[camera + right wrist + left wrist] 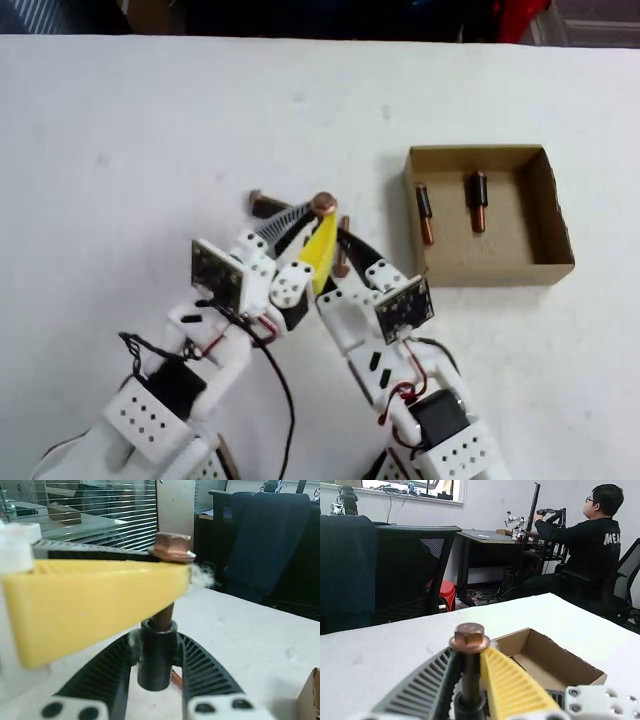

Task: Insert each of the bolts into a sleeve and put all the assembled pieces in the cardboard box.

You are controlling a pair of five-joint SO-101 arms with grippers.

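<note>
My left gripper (318, 214) (468, 682), with one grey and one yellow finger, is shut on a copper-headed bolt (468, 639) (172, 547) held upright. Its shank enters the top of a black sleeve (156, 655). My right gripper (156, 672), with black fingers (358, 248), is shut on that sleeve just below. In the high view both meet left of the cardboard box (545, 215) (570, 667), with the bolt head (322, 205) on top. Two assembled pieces (425, 213) (478, 200) lie in the box.
A loose copper bolt (343, 248) lies on the table between the grippers and the box. Another dark piece (264, 205) lies just left of the left gripper's grey finger. The white table (150, 130) stretches far and left.
</note>
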